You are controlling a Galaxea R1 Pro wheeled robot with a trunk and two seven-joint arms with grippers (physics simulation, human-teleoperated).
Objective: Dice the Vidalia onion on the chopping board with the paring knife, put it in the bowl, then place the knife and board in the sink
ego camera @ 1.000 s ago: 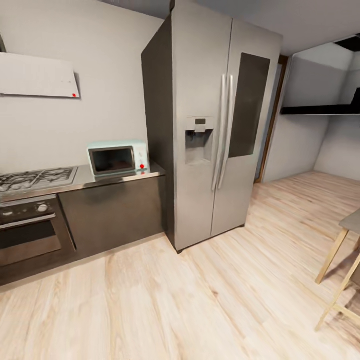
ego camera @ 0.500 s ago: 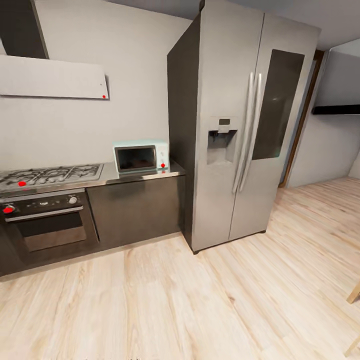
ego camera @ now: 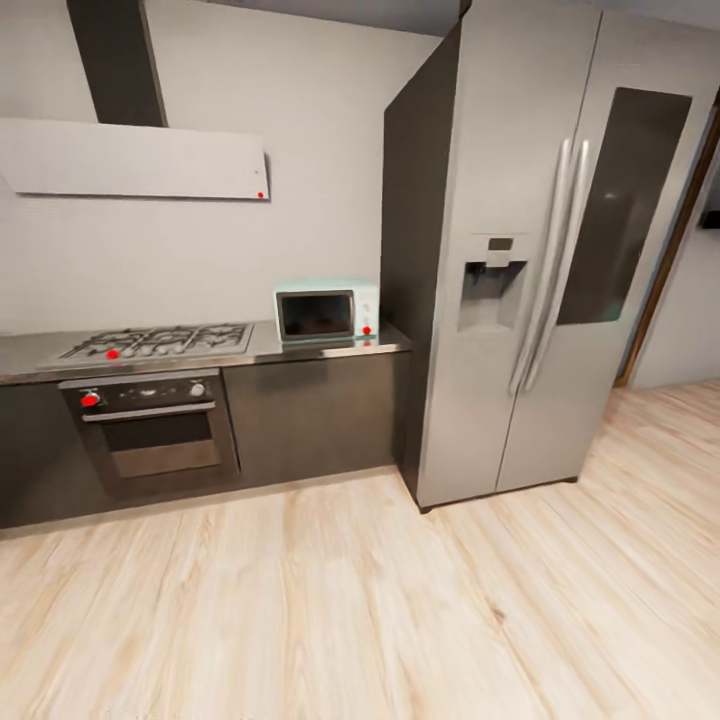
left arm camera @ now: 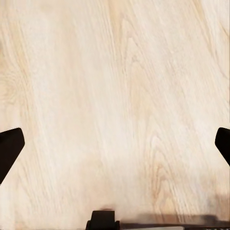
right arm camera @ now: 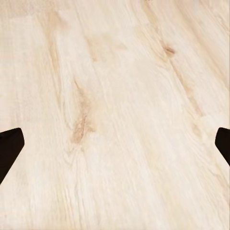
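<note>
Head view takes in the kitchen wall: a tall steel fridge (ego camera: 540,270) stands at the right, a pale-green microwave (ego camera: 327,312) just beside it on the counter (ego camera: 300,350), and a gas hob (ego camera: 155,342) further along the same grey top. Under the hob sits the oven (ego camera: 150,435), red knob at its left corner, dark cabinet fronts either side. A flat white hood (ego camera: 135,160) hangs on the wall above, with a dark chimney rising from it. Light wood floor (ego camera: 360,610) runs across the whole foreground.

Left wrist view: the left gripper (left arm camera: 115,143) has its fingers (left arm camera: 9,148) spread wide, one dark tip at each edge of the picture, and between them only floorboards; a dark piece of the robot shows at the near edge. Right wrist view: the right gripper (right arm camera: 115,143) too has its fingers (right arm camera: 9,148) wide apart, holding nothing, plain wood grain between them.

The sink, onion, board, knife and bowl are out of sight at this moment.
</note>
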